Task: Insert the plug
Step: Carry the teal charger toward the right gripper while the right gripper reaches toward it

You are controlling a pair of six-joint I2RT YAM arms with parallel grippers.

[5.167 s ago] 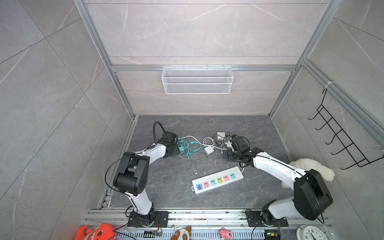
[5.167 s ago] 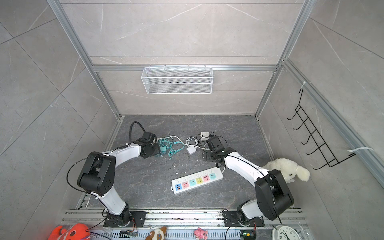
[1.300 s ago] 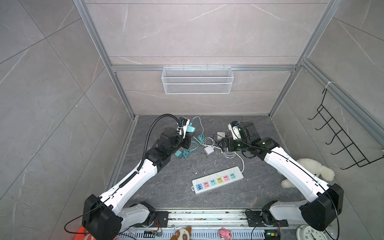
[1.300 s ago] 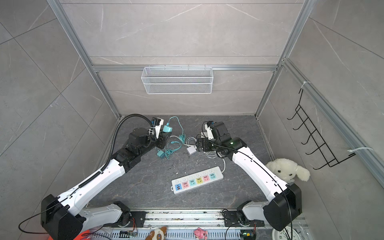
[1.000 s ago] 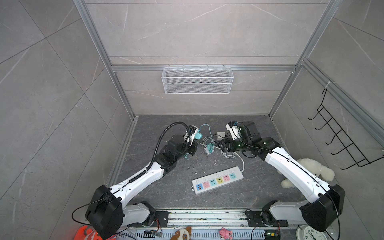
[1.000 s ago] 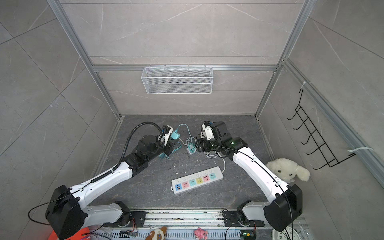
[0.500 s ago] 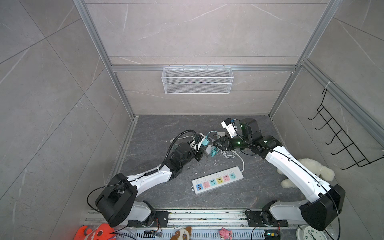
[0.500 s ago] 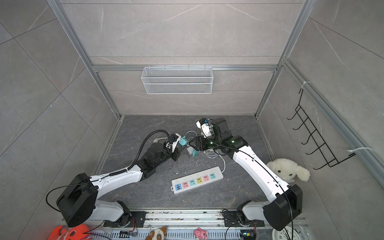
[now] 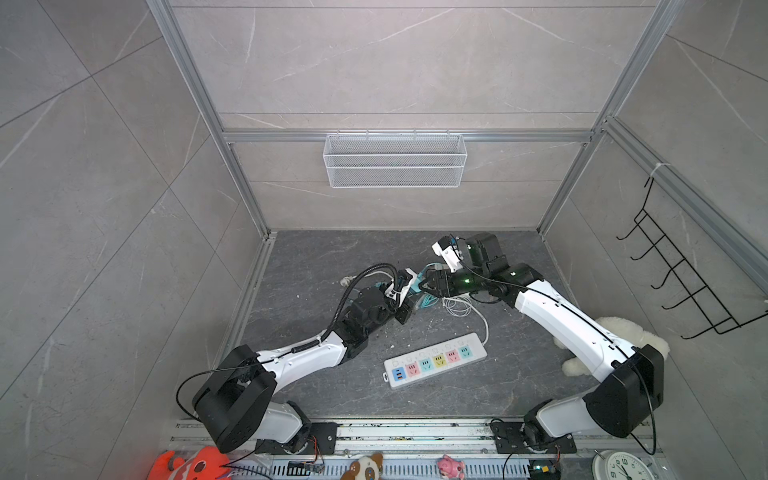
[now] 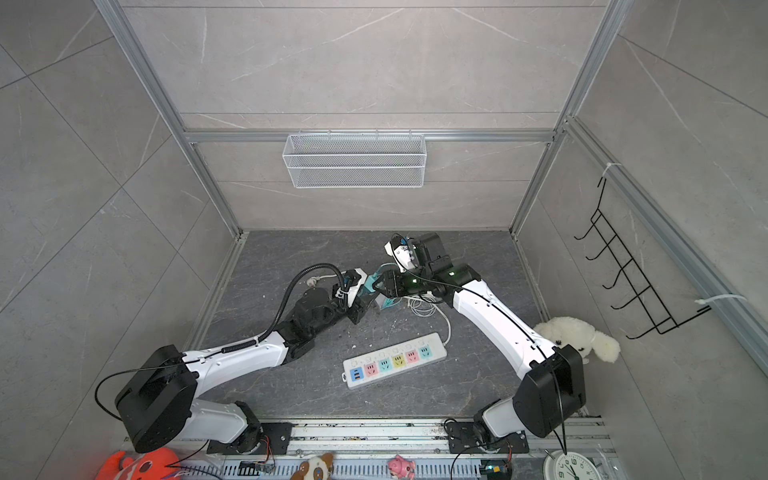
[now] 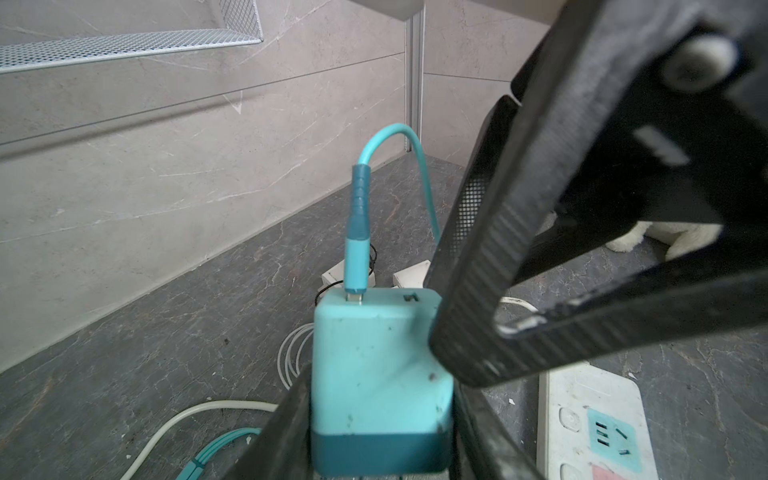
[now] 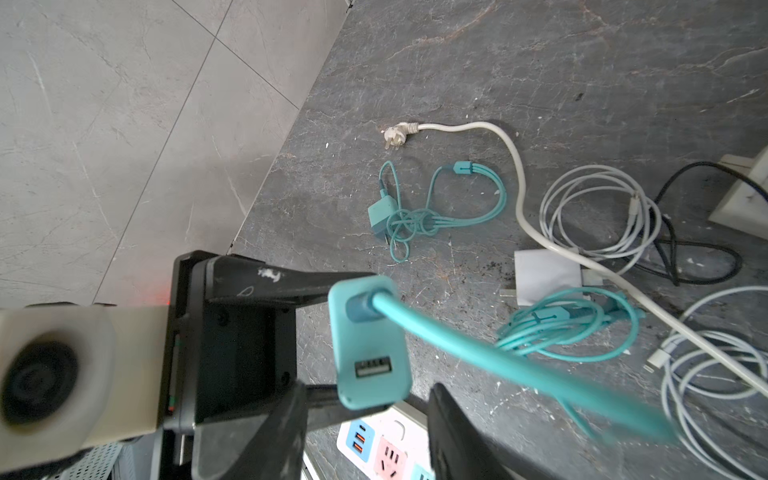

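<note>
1. The left end effector (image 11: pixel 380 378) is pinching the teal charger (image 11: pixel 370 345) low on its body. It holds the charger up off the worktop (image 9: pixel 316 257) on the far side of the power strip (image 9: pixel 434 360), not over any socket. The hold looks solid enough, but it hides the prong end, so I can't see which way the prongs face.
2. The right end effector (image 12: pixel 368 390) straddles the top of that same charger, with one finger touching a corner. I can't tell if it's actually squeezing. If both arms clamp and one pulls, I'd expect the charger to twist or pop out. If lefty lets go too soon, it drops.
3. The teal cable (image 11: pixel 419 166) is plugged into the charger's top and runs right past the right fingers. It'd be easy to trap it in the grip or bend the connector.
4. That cable trails down into the cable heap (image 12: pixel 557 322) beyond the power strip. Carrying the charger over to the strip could drag the heap along or yank the charger crooked.
5. The power strip just lies loose with nothing pinning it. Push down off-centre and I'd bet it slides or tips instead of taking the prongs.
</note>
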